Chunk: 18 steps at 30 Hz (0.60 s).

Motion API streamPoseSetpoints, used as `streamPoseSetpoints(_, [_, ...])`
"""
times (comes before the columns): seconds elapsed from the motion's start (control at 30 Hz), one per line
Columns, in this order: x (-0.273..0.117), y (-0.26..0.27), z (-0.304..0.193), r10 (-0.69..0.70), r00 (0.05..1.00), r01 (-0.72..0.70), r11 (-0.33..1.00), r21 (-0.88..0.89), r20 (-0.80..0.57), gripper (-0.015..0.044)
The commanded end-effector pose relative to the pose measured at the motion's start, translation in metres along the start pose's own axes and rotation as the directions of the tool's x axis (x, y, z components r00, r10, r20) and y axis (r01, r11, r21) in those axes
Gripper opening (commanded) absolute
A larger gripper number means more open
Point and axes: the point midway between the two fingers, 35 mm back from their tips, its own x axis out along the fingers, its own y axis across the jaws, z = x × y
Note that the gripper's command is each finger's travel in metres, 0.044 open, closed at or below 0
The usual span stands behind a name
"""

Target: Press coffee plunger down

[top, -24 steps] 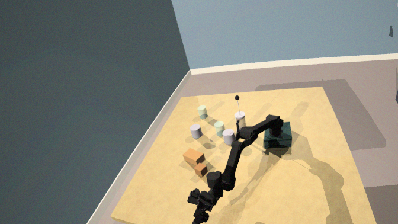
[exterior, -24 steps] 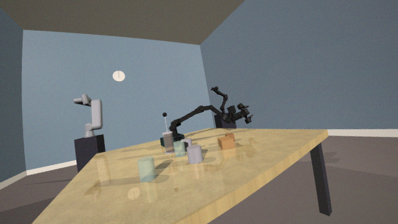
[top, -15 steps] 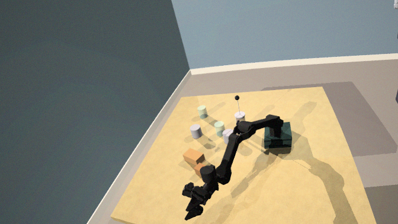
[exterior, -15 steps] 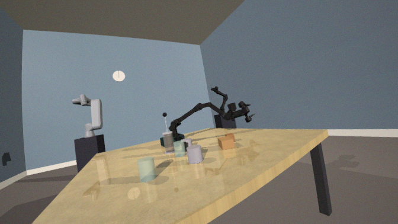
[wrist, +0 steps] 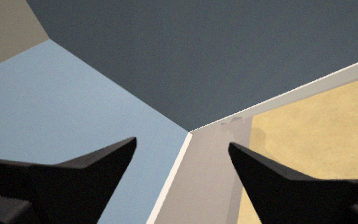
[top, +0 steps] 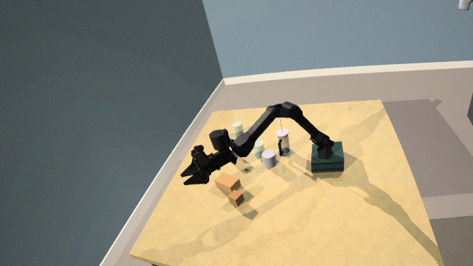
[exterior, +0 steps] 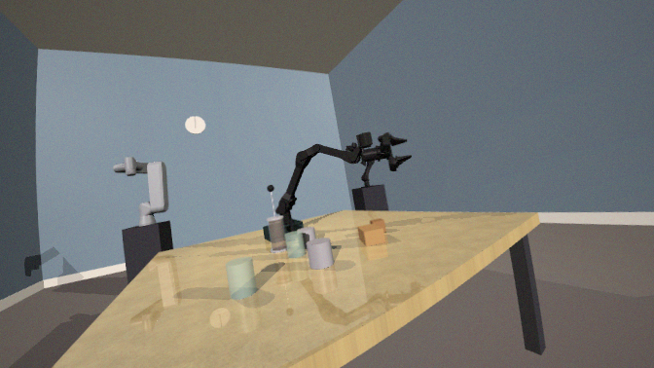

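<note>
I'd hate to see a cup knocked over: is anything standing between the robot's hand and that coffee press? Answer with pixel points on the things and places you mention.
Possibly: a lilac cup (top: 269, 159) stands beside the press (top: 284, 143) (exterior: 276, 234), toward the hand (top: 183, 179) (exterior: 409, 149) (wrist: 182, 143). Coming over the top looks unobstructed.

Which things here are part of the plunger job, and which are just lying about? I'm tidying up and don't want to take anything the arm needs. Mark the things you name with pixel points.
Part of the job:
- coffee press (top: 282, 142) (exterior: 276, 234)
- its raised plunger knob (exterior: 271, 188)
- open gripper (top: 183, 179) (exterior: 409, 149) (wrist: 182, 143)

Just lying about:
- two green cylinders (top: 238, 129) (exterior: 241, 277)
- two lilac cylinders (top: 269, 159) (exterior: 320, 253)
- two orange blocks (top: 227, 181) (exterior: 372, 235)
</note>
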Motion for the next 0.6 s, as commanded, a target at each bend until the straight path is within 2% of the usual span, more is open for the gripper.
streamPoseSetpoints(0.0, [-0.037, -0.007, 0.055, -0.098, 0.993, 0.102, 0.992, -0.073, 0.060, 0.0440])
streamPoseSetpoints(0.3, [-0.160, -0.023, 0.163, -0.351, 0.910, 0.391, 0.904, -0.173, 0.223, 0.0440])
streamPoseSetpoints(0.57, [-0.292, -0.035, 0.202, -0.549, 0.767, 0.631, 0.738, -0.237, 0.332, 0.0440])
